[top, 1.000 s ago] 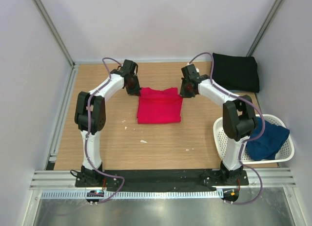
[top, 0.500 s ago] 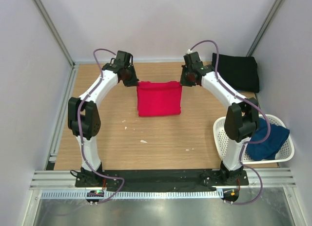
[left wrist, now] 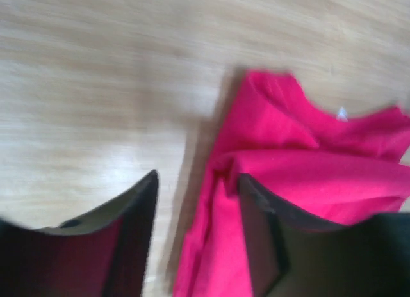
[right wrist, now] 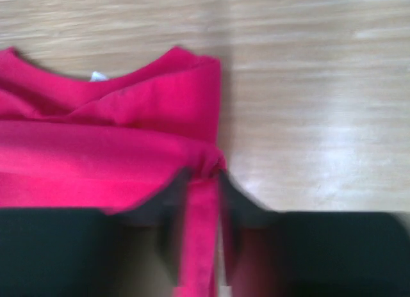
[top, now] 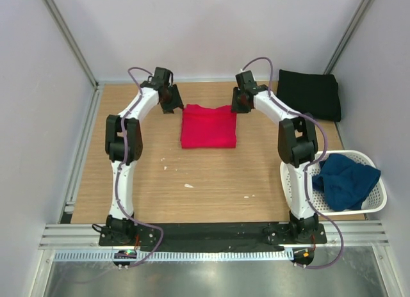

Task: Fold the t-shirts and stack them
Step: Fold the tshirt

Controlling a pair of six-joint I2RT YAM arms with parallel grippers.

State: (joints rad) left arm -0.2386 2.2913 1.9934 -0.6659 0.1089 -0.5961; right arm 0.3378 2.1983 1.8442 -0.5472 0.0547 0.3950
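The red t-shirt [top: 208, 126] lies folded into a rectangle at the middle back of the table. My left gripper [top: 173, 105] hangs at its far left corner. In the left wrist view this gripper [left wrist: 197, 179] is open, with the red t-shirt's [left wrist: 307, 162] edge lying loose between the fingers. My right gripper [top: 235, 105] is at the far right corner. Seen from its wrist, the right gripper [right wrist: 205, 175] is opening on a bunched strip of the red t-shirt [right wrist: 115, 137]. The black t-shirt [top: 311, 94] lies folded at the back right. The navy t-shirt [top: 346, 182] is crumpled in the basket.
A white perforated basket [top: 291, 175] stands at the right front beside the right arm's base. Grey walls close the table at the back and on both sides. A few small crumbs [top: 188, 185] lie on the wood in front of the red t-shirt.
Both grippers moved toward the back wall with the red t-shirt's far corners, and the shirt settled flatter. My left gripper has opened and let the cloth go.
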